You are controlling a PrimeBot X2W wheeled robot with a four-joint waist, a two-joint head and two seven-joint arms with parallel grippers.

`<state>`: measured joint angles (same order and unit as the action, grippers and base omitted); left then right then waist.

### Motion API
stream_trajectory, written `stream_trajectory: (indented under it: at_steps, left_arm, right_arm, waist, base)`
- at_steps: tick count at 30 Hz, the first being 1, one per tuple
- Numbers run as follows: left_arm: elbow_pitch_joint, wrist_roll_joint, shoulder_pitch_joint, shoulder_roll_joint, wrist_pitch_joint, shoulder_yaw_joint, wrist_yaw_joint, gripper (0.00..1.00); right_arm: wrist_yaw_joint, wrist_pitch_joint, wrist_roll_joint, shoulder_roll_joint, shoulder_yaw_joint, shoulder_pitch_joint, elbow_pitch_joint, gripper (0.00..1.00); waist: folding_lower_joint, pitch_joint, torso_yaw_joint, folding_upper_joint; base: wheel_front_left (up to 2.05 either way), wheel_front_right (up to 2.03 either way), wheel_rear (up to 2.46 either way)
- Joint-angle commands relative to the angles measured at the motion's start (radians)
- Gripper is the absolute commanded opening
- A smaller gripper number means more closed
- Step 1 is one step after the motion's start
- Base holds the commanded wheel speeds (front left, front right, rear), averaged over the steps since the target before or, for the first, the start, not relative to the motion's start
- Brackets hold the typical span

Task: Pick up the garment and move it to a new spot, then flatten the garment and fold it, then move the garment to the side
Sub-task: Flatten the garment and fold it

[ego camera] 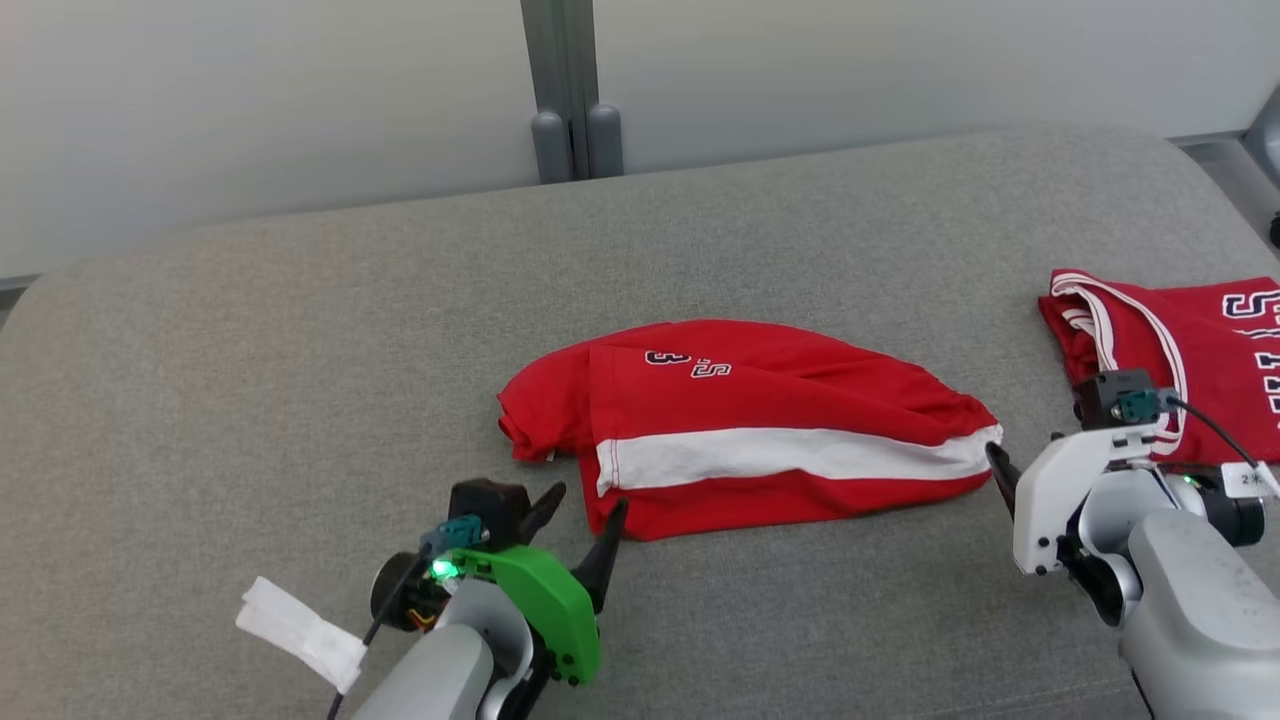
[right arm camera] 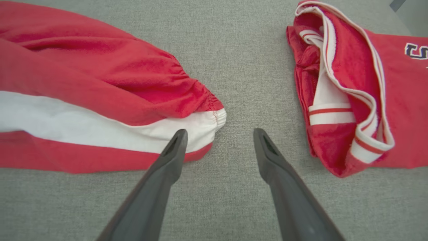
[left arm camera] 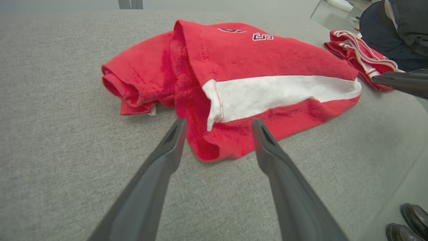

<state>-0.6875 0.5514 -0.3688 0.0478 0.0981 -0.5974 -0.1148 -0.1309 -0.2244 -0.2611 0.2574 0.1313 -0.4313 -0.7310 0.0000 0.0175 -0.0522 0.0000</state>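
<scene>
Left hand (left arm camera: 218, 121) wide, empty, at left end of red shorts (ego camera: 760, 420); right hand (right arm camera: 219, 131) wide, empty, at right end.

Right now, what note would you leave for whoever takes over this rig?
Left hand: open, empty, fingers either side of the garment's near-left corner.
Right hand: open, empty, at its right end.
Garment: middle of the grey surface, doubled over, rumpled. A red jersey lies far right.
Done: apparently a rough fold.
Left: grasp, flatten, finish folding, move it aside.
</scene>
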Motion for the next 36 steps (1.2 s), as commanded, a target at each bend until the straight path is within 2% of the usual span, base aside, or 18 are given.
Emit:
stream_trajectory:
  at_steps: [1,9,23,24,26,27,28,29,30,31,32,33,34,36]
  left_arm:
    - [-0.015,0.009,-0.034,0.005,-0.006,-0.009,0.011,1.0]
    - [-0.065,0.067,-0.14,0.005,-0.027,-0.056,0.051,1.0]
    - [-0.054,0.141,-0.201,0.005,-0.02,-0.157,0.075,1.0]
    - [-0.053,0.145,-0.203,0.005,-0.015,-0.16,0.079,0.98]
    - [-0.052,0.154,-0.205,0.005,-0.009,-0.166,0.078,0.86]
    - [-0.051,0.157,-0.207,0.005,-0.008,-0.17,0.077,0.78]
    - [-0.048,0.159,-0.21,0.005,-0.006,-0.174,0.075,0.58]
    - [-0.045,0.163,-0.211,0.005,-0.002,-0.177,0.074,0.51]
    - [-0.043,0.166,-0.211,0.005,0.0,-0.181,0.075,0.44]
    - [-0.042,0.167,-0.21,0.005,0.001,-0.186,0.075,0.36]
    - [-0.039,0.175,-0.208,0.005,0.003,-0.189,0.073,0.22]
    - [-0.038,0.176,-0.207,0.005,0.006,-0.191,0.074,0.09]
    - [-0.035,0.176,-0.207,0.005,0.013,-0.192,0.075,0.0]
    - [-0.03,0.183,-0.208,0.005,0.027,-0.193,0.073,0.0]
  right_arm:
    - [0.0,0.008,-0.021,0.007,0.011,-0.032,-0.015,1.0]
    - [0.0,0.025,-0.074,0.009,0.094,-0.142,-0.141,1.0]
    - [0.0,0.036,-0.202,0.023,0.226,-0.249,-0.256,1.0]
    - [0.0,0.033,-0.211,0.022,0.236,-0.251,-0.26,1.0]
    - [0.0,0.038,-0.227,0.025,0.252,-0.254,-0.267,1.0]
    - [0.0,0.038,-0.236,0.025,0.258,-0.255,-0.27,1.0]
    - [0.0,0.04,-0.246,0.025,0.266,-0.255,-0.274,1.0]
    - [0.0,0.043,-0.253,0.027,0.273,-0.255,-0.276,1.0]
    - [0.0,0.043,-0.261,0.028,0.282,-0.254,-0.279,0.94]
    - [0.0,0.043,-0.266,0.029,0.29,-0.253,-0.28,0.8]
    - [0.0,0.045,-0.273,0.031,0.299,-0.253,-0.281,0.4]
    - [0.0,0.049,-0.276,0.033,0.309,-0.251,-0.28,0.16]
    - [0.0,0.053,-0.283,0.037,0.319,-0.249,-0.278,0.0]
    - [0.001,0.066,-0.294,0.043,0.336,-0.243,-0.269,0.0]
  waist:
    - [0.0,0.041,-0.019,0.0]
    - [0.0,0.105,-0.016,0.0]
    - [0.0,0.167,0.016,0.0]
    - [0.0,0.17,0.017,0.0]
    - [0.0,0.173,0.018,0.0]
    - [0.0,0.174,0.018,0.0]
    - [0.0,0.175,0.018,0.0]
    - [0.0,0.176,0.018,0.0]
    - [0.0,0.176,0.018,0.0]
    - [0.0,0.176,0.018,0.0]
    - [0.0,0.176,0.018,0.0]
    - [0.0,0.175,0.017,0.0]
    - [0.0,0.173,0.016,0.0]
    - [0.0,0.167,0.016,0.0]
  base:
    - [0.0,0.0,0.0]
    - [0.0,0.0,0.0]
    - [0.0,0.0,0.0]
    - [0.0,0.0,0.0]
    - [0.0,0.0,0.0]
    - [0.0,0.0,0.0]
    - [0.0,0.0,0.0]
    - [0.0,0.0,0.0]
    - [0.0,0.0,0.0]
    - [0.0,0.0,0.0]
    - [0.0,0.0,0.0]
    - [0.0,0.0,0.0]
    - [0.0,0.0,0.0]
    - [0.0,0.0,0.0]
